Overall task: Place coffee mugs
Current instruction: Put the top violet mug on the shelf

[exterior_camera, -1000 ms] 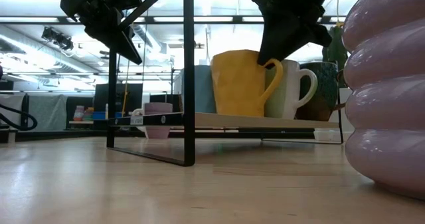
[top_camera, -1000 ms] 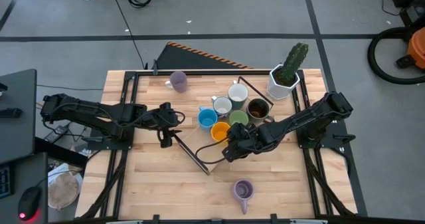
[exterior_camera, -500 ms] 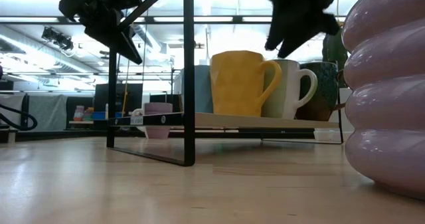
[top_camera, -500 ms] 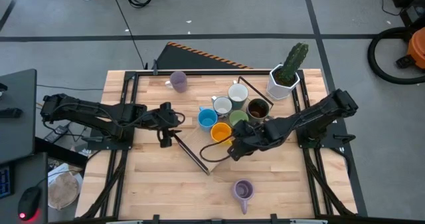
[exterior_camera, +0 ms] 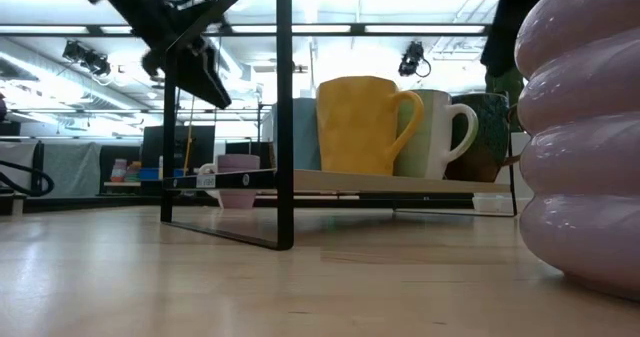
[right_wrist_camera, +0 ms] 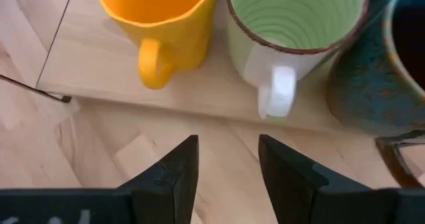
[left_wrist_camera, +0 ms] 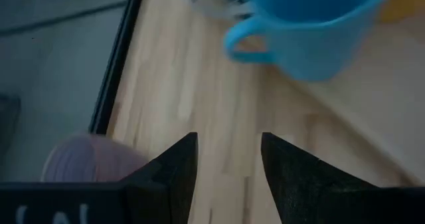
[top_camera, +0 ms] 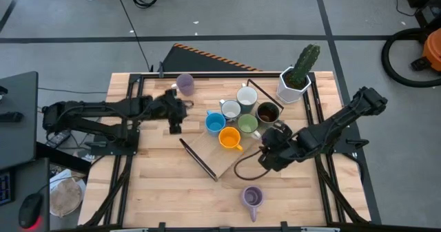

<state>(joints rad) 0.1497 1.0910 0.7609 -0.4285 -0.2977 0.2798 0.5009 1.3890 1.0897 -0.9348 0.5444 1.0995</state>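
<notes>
A glossy, ribbed lavender mug (top_camera: 252, 197) sits nearest on the wooden table (top_camera: 151, 191). The right gripper (top_camera: 264, 157), empty, fingers apart, hovers near the orange mug (top_camera: 229, 138) on the tray (top_camera: 207, 153). Farther back, the left gripper (top_camera: 174, 124) is open by the second lavender mug (top_camera: 185, 84).

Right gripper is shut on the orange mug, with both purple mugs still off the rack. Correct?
Not quite. The right gripper is open and holds nothing; the right wrist view shows the orange mug standing on the rack beyond its fingers. Both purple mugs, and, are indeed off the rack on the table.
</notes>
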